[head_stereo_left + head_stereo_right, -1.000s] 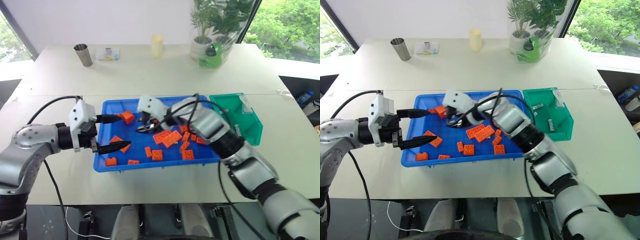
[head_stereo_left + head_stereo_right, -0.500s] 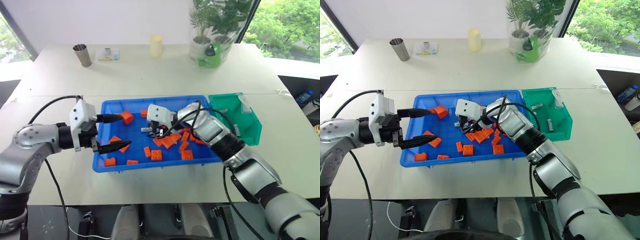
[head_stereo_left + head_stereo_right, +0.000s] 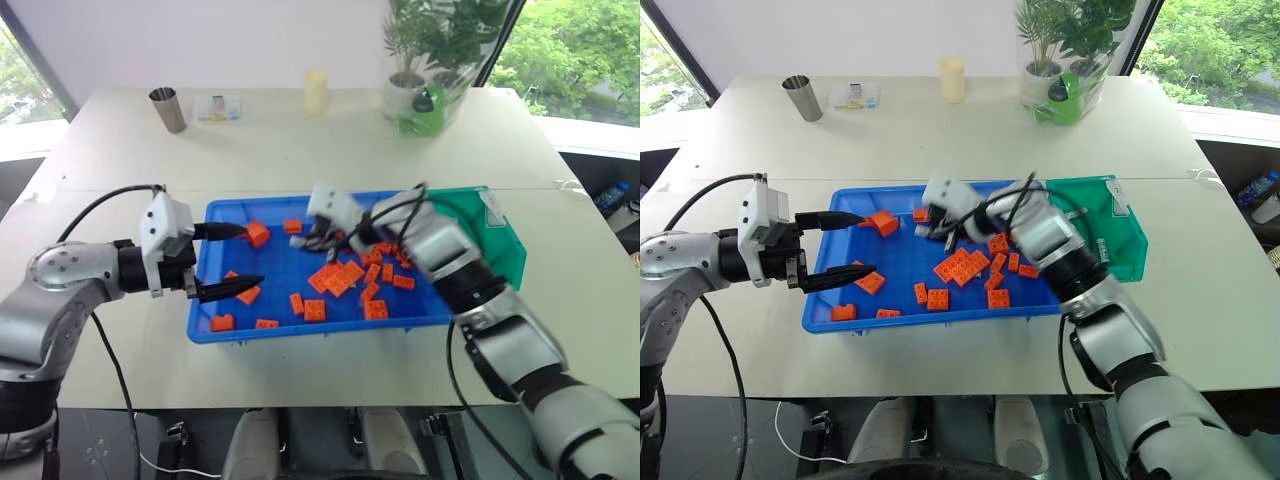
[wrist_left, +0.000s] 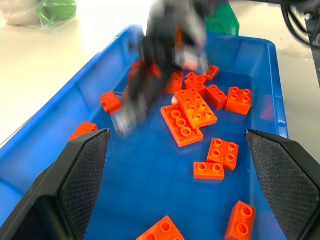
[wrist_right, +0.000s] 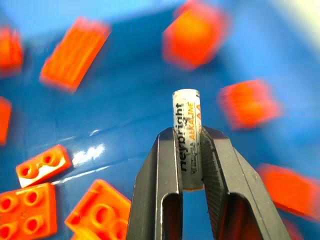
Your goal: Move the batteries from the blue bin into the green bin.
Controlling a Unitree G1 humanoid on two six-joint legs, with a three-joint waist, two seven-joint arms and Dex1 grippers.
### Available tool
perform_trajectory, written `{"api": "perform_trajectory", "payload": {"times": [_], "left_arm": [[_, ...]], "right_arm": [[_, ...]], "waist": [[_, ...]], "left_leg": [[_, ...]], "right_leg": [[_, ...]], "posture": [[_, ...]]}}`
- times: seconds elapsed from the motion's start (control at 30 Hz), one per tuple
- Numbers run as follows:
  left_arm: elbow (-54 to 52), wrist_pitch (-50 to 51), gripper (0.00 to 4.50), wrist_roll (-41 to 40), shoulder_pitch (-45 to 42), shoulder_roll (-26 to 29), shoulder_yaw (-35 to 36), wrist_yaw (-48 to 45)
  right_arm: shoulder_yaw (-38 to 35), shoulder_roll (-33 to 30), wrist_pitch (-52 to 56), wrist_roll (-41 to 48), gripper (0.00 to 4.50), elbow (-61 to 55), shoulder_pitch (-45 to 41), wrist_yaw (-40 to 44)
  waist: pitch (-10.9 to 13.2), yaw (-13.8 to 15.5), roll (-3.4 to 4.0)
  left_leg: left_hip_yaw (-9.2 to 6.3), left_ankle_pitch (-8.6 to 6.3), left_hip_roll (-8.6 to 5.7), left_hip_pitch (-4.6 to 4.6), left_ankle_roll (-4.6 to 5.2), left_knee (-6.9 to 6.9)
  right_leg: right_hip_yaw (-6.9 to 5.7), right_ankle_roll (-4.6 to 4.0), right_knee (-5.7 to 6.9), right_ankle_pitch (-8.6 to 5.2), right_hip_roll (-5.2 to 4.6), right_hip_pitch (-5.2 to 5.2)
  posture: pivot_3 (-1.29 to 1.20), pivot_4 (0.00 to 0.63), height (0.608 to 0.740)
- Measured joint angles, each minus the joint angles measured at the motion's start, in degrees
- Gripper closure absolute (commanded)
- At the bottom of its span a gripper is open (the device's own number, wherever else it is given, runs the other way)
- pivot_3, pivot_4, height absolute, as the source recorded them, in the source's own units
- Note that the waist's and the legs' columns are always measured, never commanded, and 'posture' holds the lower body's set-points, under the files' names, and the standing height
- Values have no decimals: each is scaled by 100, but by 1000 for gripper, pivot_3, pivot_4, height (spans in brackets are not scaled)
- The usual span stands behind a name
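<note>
Sitting on a pale table (image 3: pixel 300 150): a blue bin (image 3: pixel 222 330) scattered with orange bricks (image 3: pixel 338 277), and touching its right end, a green bin (image 3: pixel 505 250). Lying inside the green bin, as seen from the right eye: two batteries (image 3: pixel 1102 250). Hovering over the middle of the blue bin, toward its far wall: the right gripper (image 5: pixel 190 150), fingers squeezing narrowly on a white battery (image 5: pixel 187 135). Standing lengthwise between the two black fingers (image 5: pixel 165 175), that battery, its top end poking out past the fingertips, dark and orange lettering running along its side. Hanging clear above the blue floor and the bricks below, both battery and gripper. Waiting at the left end of the blue bin: the left gripper (image 3: pixel 236 261), fingers spread wide, holding nothing, pointing in over the bin's rim. Resting just beside its far finger: one orange brick (image 3: pixel 257 234). Standing along the far edge of the table, well apart from the bins: a metal cup (image 3: pixel 167 109), a pale candle (image 3: pixel 316 91) and a potted plant (image 3: pixel 430 60).
</note>
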Motion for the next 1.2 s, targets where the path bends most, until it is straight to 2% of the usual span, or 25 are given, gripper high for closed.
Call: {"api": "perform_trajectory", "payload": {"times": [0.13, 0.23, 0.33, 0.43, 0.5, 0.57, 0.67, 0.8, 0.93, 1.07, 1.2], "left_arm": [[133, -43, 0, 32, -136, -91, -172, -10], [235, -95, 0, 66, -239, -127, -240, -29], [344, -124, 0, 122, -374, -219, -392, -65], [501, -171, 0, 168, -555, -287, -531, -79], [502, -188, 0, 176, -651, -323, -583, -104], [505, -191, 0, 177, -701, -323, -607, -115], [522, -190, 0, 183, -767, -323, -618, -120], [523, -178, 0, 182, -771, -321, -619, -122], [494, -171, 0, 175, -750, -308, -613, -126], [462, -167, 0, 171, -711, -301, -615, -143], [427, -158, 0, 168, -686, -297, -613, -164]], "right_arm": [[-985, -1112, 751, 269, 4451, -486, -18, -103], [-1544, -1934, 933, 290, 4451, -692, 623, -255], [-2130, -2329, 1166, 322, 4451, -834, 1622, -555], [-2361, -2331, 1368, 430, 4451, -1161, 2418, -825], [-2377, -2277, 1388, 468, 3375, -1268, 2498, -1014], [-2409, -2296, 1296, 464, 2515, -1365, 2503, -1194], [-2249, -2583, 689, 317, 846, -1374, 2619, -1189], [-1938, -2881, -403, 261, 846, -1398, 2548, -690], [-1561, -2910, -1217, 458, 846, -1587, 2024, 153], [-863, -2486, -1811, 550, 846, -1721, 1286, 918], [-44, -1957, -2441, 410, 846, -1438, 954, 1546]], "waist": [[-1, 112, -1], [-2, 127, -3], [-2, 109, -3], [2, 36, 3], [4, 2, 7], [4, -6, 8], [4, 46, 8], [4, 80, 7], [4, 62, 7], [4, 70, 6], [4, 112, 4]], "left_leg": [[2, -1, -2, -1, 0, 0], [3, -1, -5, -5, 1, -1], [13, -1, -6, -12, 2, -1], [21, -1, -4, -6, 3, -1], [20, 0, -4, -2, 3, -1], [15, 0, -4, -1, 3, -1], [17, -1, -5, -3, 3, -1], [20, -1, -5, -5, 4, 0], [18, -1, -4, -4, 4, 0], [12, -1, -1, -3, 4, 0], [13, -1, -4, -9, 3, 7]], "right_leg": [[0, -9, -12, -5, -2, 2], [-1, -10, -33, -6, -1, 7], [1, -7, -54, -4, -1, 9], [10, -2, -47, -1, 9, 5], [11, -3, -41, -1, 12, 4], [10, -3, -40, -1, 15, 6], [10, -2, -47, -2, 14, 6], [11, -1, -52, -1, 14, 7], [10, 0, -50, -1, 16, 6], [7, 7, -47, 3, 20, 8], [6, 4, -48, 1, 17, 12]], "posture": [[0, 150, 736], [0, 150, 736], [0, 150, 736], [0, 150, 736], [0, 150, 736], [0, 150, 736], [0, 150, 736], [0, 150, 736], [0, 150, 736], [0, 150, 736], [0, 150, 736]]}}
